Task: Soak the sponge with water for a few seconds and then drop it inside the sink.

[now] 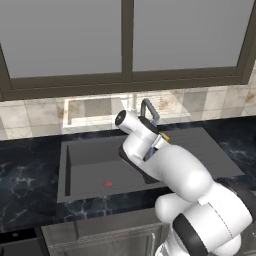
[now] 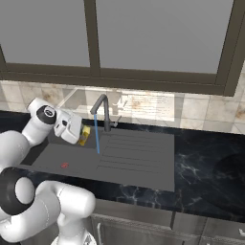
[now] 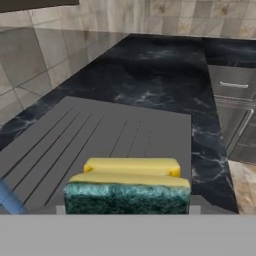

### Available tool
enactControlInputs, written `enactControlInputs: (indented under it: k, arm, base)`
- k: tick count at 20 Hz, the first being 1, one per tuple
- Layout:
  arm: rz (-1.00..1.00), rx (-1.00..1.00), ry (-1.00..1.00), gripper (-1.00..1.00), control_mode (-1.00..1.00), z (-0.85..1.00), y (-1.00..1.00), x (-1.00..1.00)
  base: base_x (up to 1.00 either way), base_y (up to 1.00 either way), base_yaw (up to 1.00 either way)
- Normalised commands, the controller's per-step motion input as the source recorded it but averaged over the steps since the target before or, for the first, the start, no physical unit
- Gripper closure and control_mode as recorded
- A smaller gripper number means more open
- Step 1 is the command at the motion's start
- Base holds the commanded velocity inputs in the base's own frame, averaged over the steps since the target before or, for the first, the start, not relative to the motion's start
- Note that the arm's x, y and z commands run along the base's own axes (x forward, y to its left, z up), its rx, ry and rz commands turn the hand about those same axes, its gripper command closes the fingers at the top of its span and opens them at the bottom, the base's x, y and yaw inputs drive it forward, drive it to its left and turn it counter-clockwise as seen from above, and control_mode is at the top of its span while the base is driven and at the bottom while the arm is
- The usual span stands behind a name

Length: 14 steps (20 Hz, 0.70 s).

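Right base view shows the water (image 2: 97, 136) as a thin blue stream dropping from the faucet (image 2: 102, 111) spout onto the sink (image 2: 134, 165) near the basin/drainboard edge; in the left base view the arm's white links cover that spot and just the faucet's curved top (image 1: 149, 109) pokes out behind them, with a sliver of yellow at the hand. Left base view gives the open basin (image 1: 90, 165) with the red drain mark (image 1: 108, 184); right base view gives the ribbed drainboard (image 2: 139, 153) and marbled black countertop (image 2: 206, 162) clearly. Gripper (image 2: 82, 135) sits over the sink's back left area, just left of the stream, with the sponge (image 2: 85, 135) at its tip. Hand view: sponge (image 3: 129, 187) fills the bottom centre, green scouring layer nearest the camera, yellow above, drainboard ribs (image 3: 100, 135) beyond it, blue stream (image 3: 10, 197) at lower left, close beside but apart from the sponge. Fingers closed on the sponge, held above the sink, finger tips themselves hidden by it.
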Motion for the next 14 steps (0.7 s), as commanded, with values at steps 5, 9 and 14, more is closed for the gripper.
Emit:
enactControlInputs:
  k: [5, 9, 14]
  arm:
    - [0.01, 0.0, 0.0, 1.0, -1.0, -0.12, 0.0, 0.13]
    - [0.02, 0.0, 0.0, 1.0, -1.0, -0.17, 0.0, 0.19]
    - [0.02, 0.0, 0.0, 1.0, -1.0, -0.14, 0.0, 0.2]
  base:
    - [0.0, 0.0, 0.0]
    - [0.0, 0.0, 0.0]
    - [0.0, 0.0, 0.0]
